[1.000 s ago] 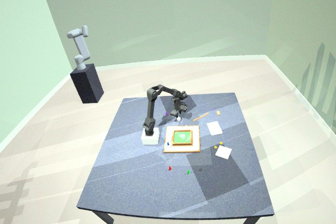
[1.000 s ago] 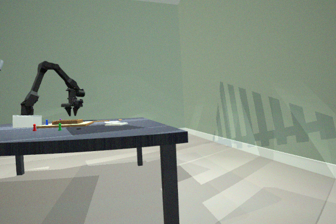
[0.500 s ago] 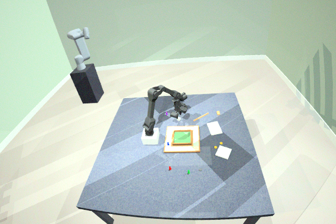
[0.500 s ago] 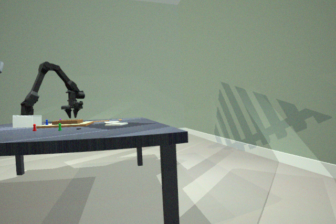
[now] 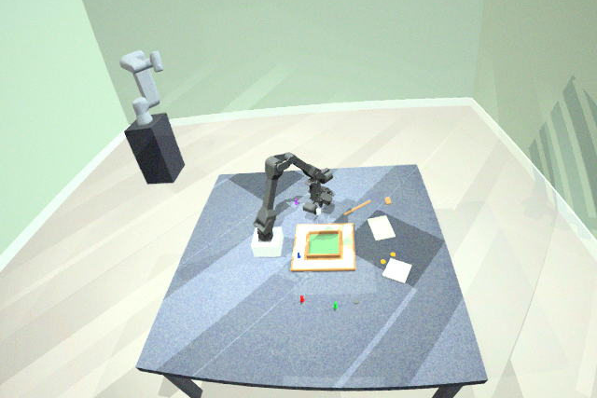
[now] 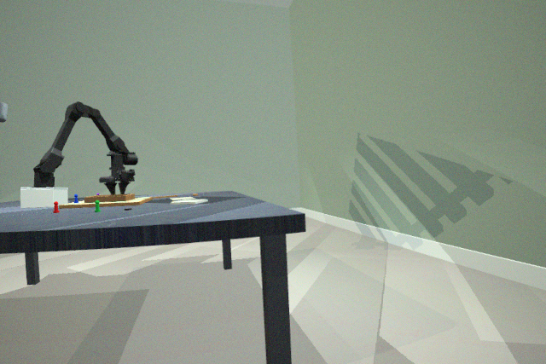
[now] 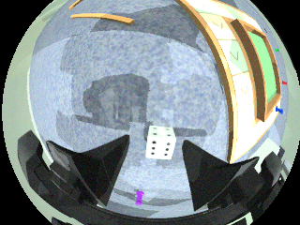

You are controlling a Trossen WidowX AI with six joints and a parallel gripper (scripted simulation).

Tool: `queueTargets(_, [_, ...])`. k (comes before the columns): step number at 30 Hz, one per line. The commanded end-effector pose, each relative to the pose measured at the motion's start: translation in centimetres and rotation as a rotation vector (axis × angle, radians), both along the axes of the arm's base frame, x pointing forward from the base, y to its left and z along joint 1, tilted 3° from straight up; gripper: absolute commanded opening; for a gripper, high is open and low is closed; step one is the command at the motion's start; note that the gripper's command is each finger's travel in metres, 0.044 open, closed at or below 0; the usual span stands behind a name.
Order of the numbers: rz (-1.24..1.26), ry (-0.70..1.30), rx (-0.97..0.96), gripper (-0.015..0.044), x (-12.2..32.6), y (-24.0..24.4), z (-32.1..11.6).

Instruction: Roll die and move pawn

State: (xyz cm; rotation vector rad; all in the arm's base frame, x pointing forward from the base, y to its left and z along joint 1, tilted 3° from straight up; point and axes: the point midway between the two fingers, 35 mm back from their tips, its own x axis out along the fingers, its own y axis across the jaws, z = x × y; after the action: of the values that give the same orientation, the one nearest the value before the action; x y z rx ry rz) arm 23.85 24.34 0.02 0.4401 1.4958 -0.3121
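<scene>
A white die (image 5: 318,211) (image 7: 160,142) lies on the table behind the board, showing dark pips. My gripper (image 6: 118,193) (image 7: 157,142) is open and points down, low over the die; in the wrist view the die shows between the two fingers, with gaps on both sides. The board (image 5: 323,268) (image 6: 66,206) (image 7: 241,110) has squares with arrows around the dice tray (image 5: 324,255) (image 6: 110,198) (image 7: 250,56), which has a green floor and is empty. A blue pawn (image 5: 298,255) (image 6: 76,198) (image 7: 279,110) stands on the board's left side.
A purple pawn (image 5: 296,201) (image 7: 139,198) stands left of the die. An orange stick (image 5: 357,207) (image 7: 103,18) and block (image 5: 387,200) lie to the right. White pads (image 5: 381,227) (image 5: 396,270) lie right of the board. Red (image 5: 302,298) and green (image 5: 335,306) pawns stand in front.
</scene>
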Motion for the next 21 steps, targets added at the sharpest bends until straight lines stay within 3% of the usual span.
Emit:
queueTargets(1, [-0.003,0.011,-0.007,0.0249,-0.3,-0.2,-0.7])
queueTargets(5, [-0.003,0.011,-0.007,0.0144,-0.3,-0.2,-0.7])
queueTargets(14, [-0.003,0.011,-0.007,0.0084,-0.3,-0.2,-0.7])
queueTargets(17, [0.005,0.008,-0.006,0.0005,-0.2,-0.3,-0.6])
queueTargets(21, [0.024,0.002,-0.002,0.0,0.2,-0.4,0.9])
